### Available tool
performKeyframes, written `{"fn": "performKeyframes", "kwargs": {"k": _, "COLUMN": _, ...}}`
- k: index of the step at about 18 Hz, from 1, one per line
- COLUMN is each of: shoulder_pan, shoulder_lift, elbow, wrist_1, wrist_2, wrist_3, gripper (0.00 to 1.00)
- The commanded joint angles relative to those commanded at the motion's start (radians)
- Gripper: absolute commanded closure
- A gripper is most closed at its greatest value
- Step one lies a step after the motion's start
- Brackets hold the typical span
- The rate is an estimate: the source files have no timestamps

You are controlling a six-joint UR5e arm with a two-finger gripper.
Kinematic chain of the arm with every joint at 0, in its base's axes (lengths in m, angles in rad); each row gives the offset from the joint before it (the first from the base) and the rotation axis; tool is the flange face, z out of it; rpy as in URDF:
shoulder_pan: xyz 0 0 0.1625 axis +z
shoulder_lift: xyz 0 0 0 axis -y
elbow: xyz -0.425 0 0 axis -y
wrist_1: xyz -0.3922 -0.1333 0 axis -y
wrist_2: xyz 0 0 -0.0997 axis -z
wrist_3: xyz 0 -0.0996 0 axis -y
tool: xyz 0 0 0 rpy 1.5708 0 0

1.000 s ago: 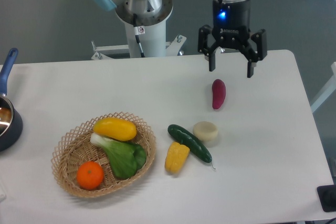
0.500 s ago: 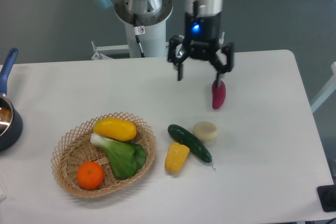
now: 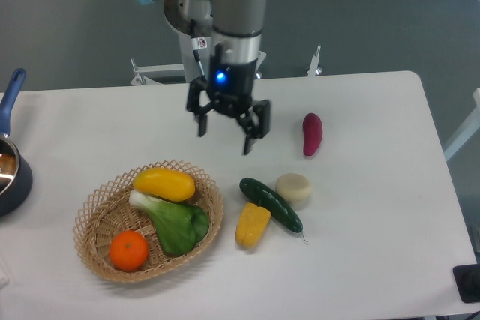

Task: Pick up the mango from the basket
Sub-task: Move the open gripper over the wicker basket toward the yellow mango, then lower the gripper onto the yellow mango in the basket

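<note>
Gripper (image 3: 223,135) spread wide, empty, mid-frame above table; mango (image 3: 164,183) sits lower left in basket (image 3: 91,216).

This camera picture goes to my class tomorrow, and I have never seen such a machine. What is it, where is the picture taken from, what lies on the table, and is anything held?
It is a robot arm ending in a two-finger gripper, open and holding nothing. One fixed camera looks down at the table from the front. A wicker basket holds a yellow mango, a leafy green vegetable and an orange. Beside it lie a cucumber, a corn piece, a pale round block and a purple sweet potato. A pot sits at the left edge.
</note>
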Motion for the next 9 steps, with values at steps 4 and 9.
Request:
{"fn": "performKeyframes", "kwargs": {"k": 4, "shoulder_pan": -0.035, "shoulder_lift": -0.047, "elbow": -0.02, "wrist_1": 0.0, "wrist_2": 0.002, "wrist_3": 0.089, "gripper": 0.0}}
{"fn": "performKeyframes", "kwargs": {"k": 9, "shoulder_pan": -0.06, "shoulder_lift": -0.1, "elbow": -0.022, "wrist_1": -0.002, "wrist_2": 0.018, "wrist_3": 0.168, "gripper": 0.0}}
